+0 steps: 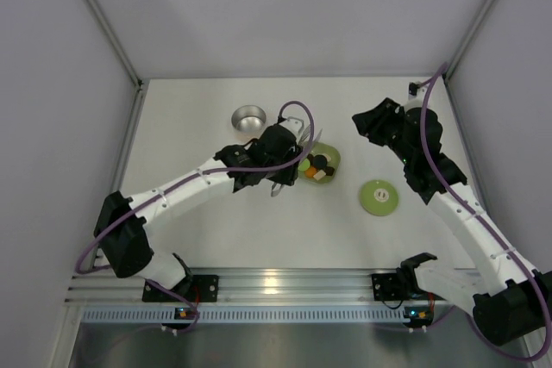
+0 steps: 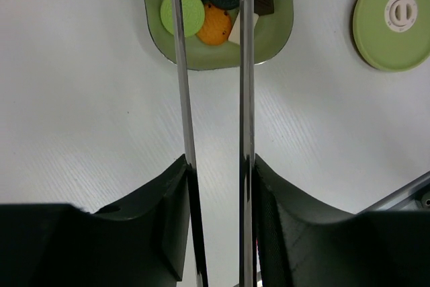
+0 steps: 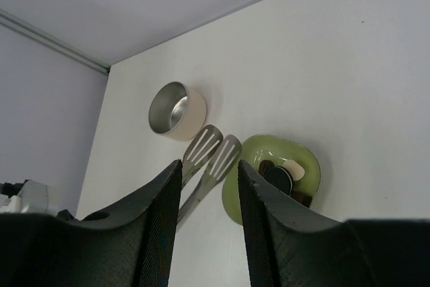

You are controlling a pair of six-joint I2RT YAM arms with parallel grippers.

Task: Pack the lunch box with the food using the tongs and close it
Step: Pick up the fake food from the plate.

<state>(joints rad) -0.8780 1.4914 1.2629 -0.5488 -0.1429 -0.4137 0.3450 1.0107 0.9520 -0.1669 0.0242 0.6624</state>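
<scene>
- The round green lid (image 1: 379, 196) lies flat on the white table (image 1: 216, 239), white mark up. It sits just right of the green dish (image 2: 201, 64) and does not touch it.
- The left gripper (image 2: 218, 166) is clamped on the tongs (image 2: 245, 99), with one silver arm pressed against the inside of each finger.
- The tongs stand partly open, with a narrow gap between the two arms.
- Both arms of the tongs reach out over the dish and run side by side above the food (image 2: 215, 25): a green disc, an orange piece, a cream piece and black pieces, all heaped in the dish.
- Seen from the right wrist, the slotted heads of the tongs sit close together at the dish's left rim with nothing between them.
- The right gripper (image 3: 209, 179) hangs at the far right, its fingers a little apart and holding nothing.
- The lunch box (image 1: 248, 118) stands upright at the far left of the dish, uncovered, its steel inside showing. It is near the heads of the tongs and well apart from the lid.
</scene>
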